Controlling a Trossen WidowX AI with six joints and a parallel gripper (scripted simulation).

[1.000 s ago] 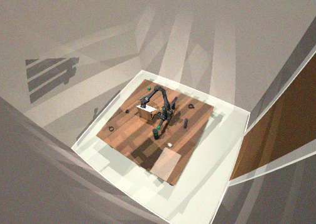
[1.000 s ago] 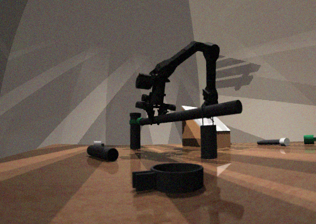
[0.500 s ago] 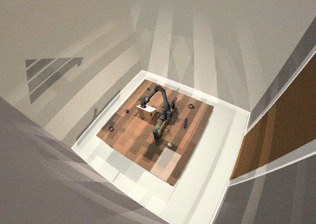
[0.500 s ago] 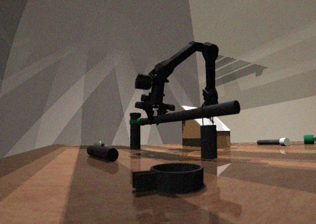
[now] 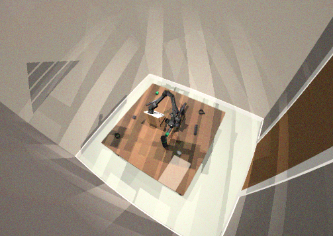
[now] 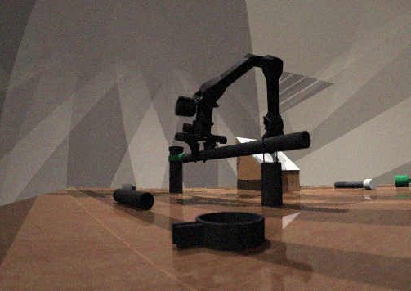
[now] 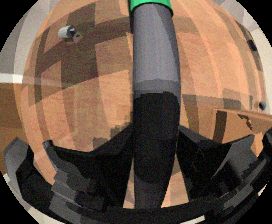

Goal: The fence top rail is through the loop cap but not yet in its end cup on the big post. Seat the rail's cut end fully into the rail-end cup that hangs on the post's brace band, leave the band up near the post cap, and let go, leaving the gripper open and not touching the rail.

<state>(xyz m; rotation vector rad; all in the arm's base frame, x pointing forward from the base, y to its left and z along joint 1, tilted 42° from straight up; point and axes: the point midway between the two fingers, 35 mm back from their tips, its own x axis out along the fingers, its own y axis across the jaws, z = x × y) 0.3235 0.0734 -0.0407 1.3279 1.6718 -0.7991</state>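
Observation:
The dark rail [image 6: 239,149] [image 7: 156,50] slopes down to the left in the exterior view. Its lower end meets the green cup [image 6: 180,157] [image 7: 152,0] on the big post [image 6: 176,177] [image 5: 164,144]; the cup's mouth surrounds it in the wrist view, but how deep it sits is hidden. The green band [image 6: 172,158] is up just under the post cap [image 6: 176,149]. The rail's other part passes over the shorter post [image 6: 271,184], where the loop cap is barely visible. My gripper [image 6: 201,157] [image 7: 152,127] is shut on the rail, a little short of the cup.
A white-roofed box [image 5: 154,114] [image 6: 248,168] stands behind the rail. A black ring clamp [image 5: 201,112] [image 6: 230,235] and a short dark tube [image 5: 195,129] [image 6: 133,199] lie on the table. A green fitting [image 5: 157,93] [image 6: 401,181] and a white-ended rod [image 6: 368,184] lie farther off.

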